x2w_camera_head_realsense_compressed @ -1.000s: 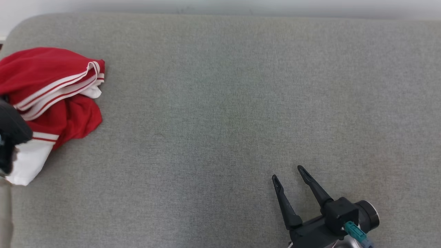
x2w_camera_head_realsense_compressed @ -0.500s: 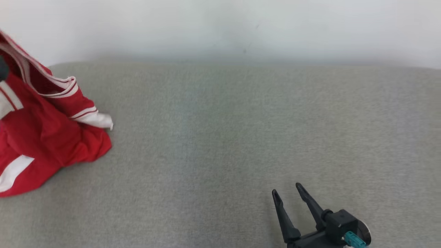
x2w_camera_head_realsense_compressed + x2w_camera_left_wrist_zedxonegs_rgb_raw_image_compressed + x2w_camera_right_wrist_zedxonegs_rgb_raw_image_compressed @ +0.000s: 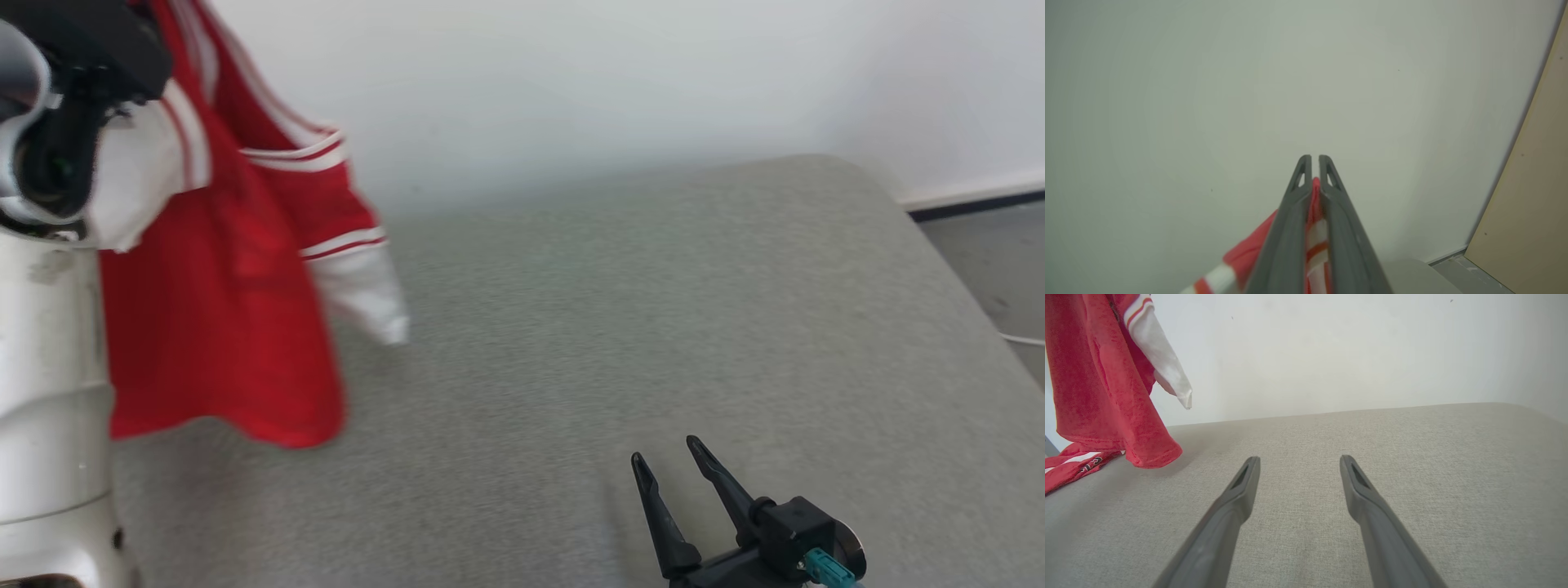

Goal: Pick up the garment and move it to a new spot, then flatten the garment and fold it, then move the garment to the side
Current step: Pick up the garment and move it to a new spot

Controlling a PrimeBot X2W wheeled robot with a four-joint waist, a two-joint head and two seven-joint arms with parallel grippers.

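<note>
Red cloth with white sleeve ends and striped trim: the garment (image 3: pixel 220 327), hanging high at the left side of the head view, pinched near its top in the left gripper (image 3: pixel 1311 163). Jaws there nearly together, a sliver of red and white fabric clamped between them, pointed at the pale wall (image 3: pixel 1208 102). Hem dangling close over the grey fabric-covered worktop (image 3: pixel 653 286). In the right wrist view, a further red-and-white fold (image 3: pixel 1069 467) lying on the surface below the hem, unclear whether a trailing end of the same piece. Right gripper (image 3: pixel 664 451) low over the near right of the worktop, jaws spread wide, holding nothing, well apart from the cloth.

Judged to be the first step: pick-up done, carry to a new spot under way, nothing flattened or folded yet. Next move likely calls for swinging the cloth toward the open middle of the worktop, lowering hem first to lay it out rather than bunch it, then releasing. Worth keeping height to lift any trailing end clear of the surface. Worth bringing the free gripper in to catch a second corner for spreading.
</note>
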